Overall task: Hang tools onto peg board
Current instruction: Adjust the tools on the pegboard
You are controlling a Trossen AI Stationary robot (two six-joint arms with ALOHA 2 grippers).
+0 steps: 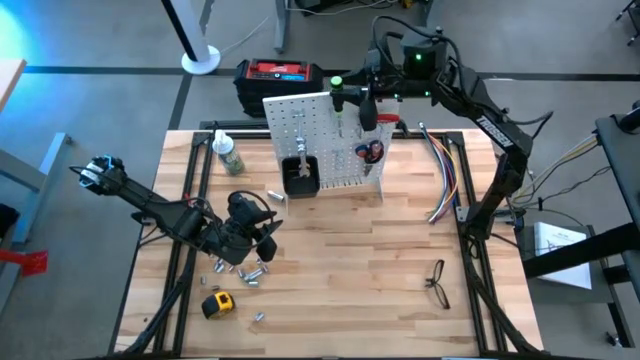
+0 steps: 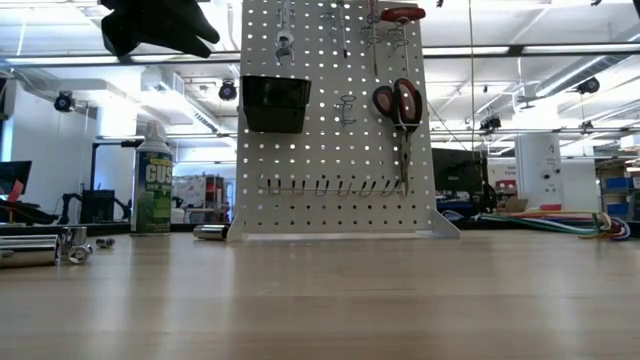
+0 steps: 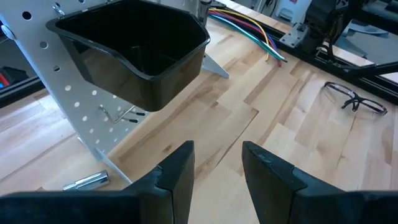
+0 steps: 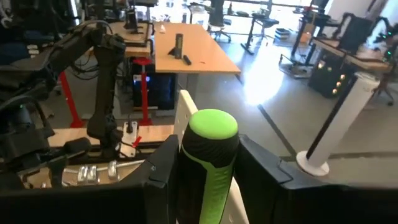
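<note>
Reaching over the peg board [image 1: 325,140], right gripper [image 4: 208,168] clasps a green-handled screwdriver [image 4: 210,162].

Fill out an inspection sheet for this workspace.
Surface: wooden table, flat, bare in the middle.
Job's things: peg board upright with black bin; red-handled scissors hung; glasses and tape measure on table.
Clutter: bottle; loose metal sockets.
Grippers: right gripper shut on green-handled screwdriver above the board; left gripper open, empty, facing the bin.
Cables: coloured bundle on table's right side.
Surroundings: red-and-black box behind board.
</note>
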